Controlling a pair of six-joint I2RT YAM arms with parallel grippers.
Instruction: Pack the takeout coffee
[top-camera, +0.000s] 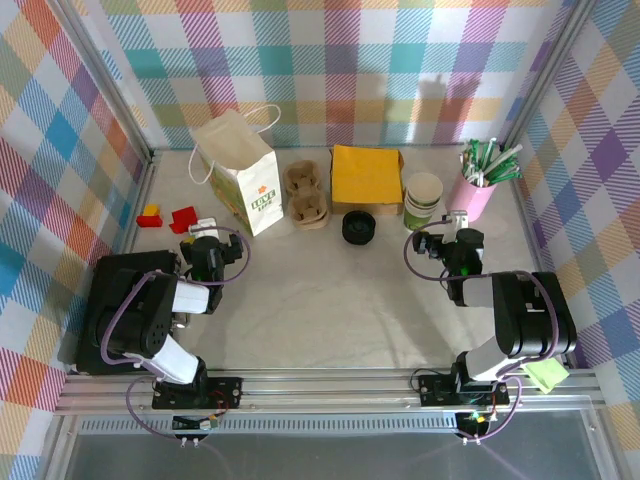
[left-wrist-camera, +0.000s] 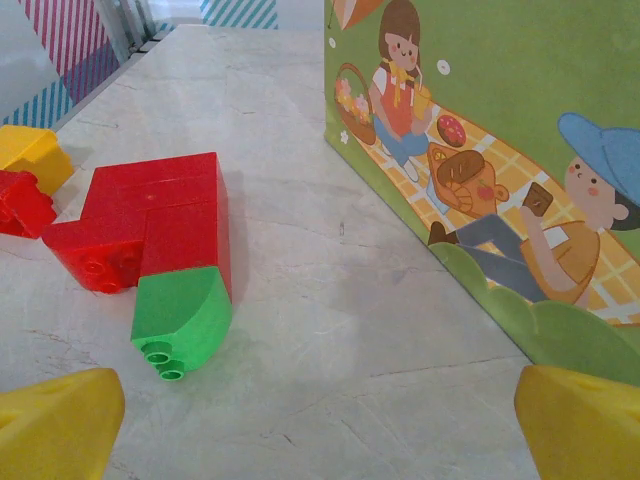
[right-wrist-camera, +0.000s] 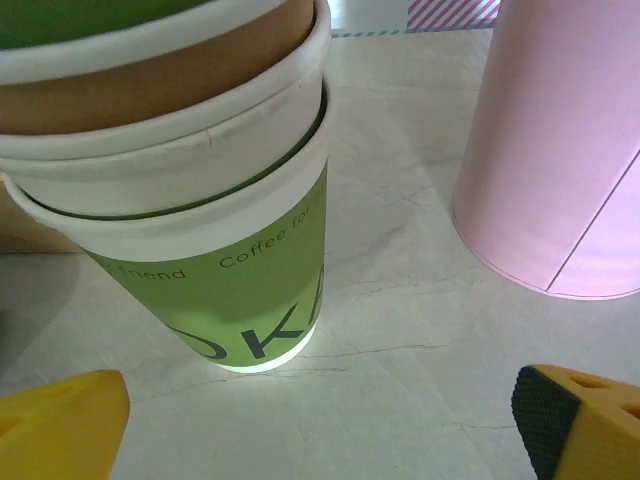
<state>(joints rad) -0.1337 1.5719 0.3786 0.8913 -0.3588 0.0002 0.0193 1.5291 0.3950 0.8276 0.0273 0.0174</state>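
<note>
Packing has not begun; this reads as the approach step. The left end effector (top-camera: 204, 240) is released and empty. Its yellow fingertips (left-wrist-camera: 55, 425) are spread wide above the pale desk (left-wrist-camera: 330, 330), facing red and green toy bricks (left-wrist-camera: 160, 220) and the illustrated side of the white-and-green paper carrier bag (top-camera: 240, 170).

The right end effector (right-wrist-camera: 320, 445) is likewise released and empty, aimed at the nested stack of cream-and-green paper coffee cups (right-wrist-camera: 230, 250). The stack stands upright on the desk just beside the tall pink cup (right-wrist-camera: 560, 170), with no lid on it. A round black plastic lid (top-camera: 358, 227) sits apart, to the left of the stack.

Next, I judge, the right arm must advance until its jaws straddle the cup wall. It should then close gently enough not to crush the paper, staying clear of the pink cup.
</note>
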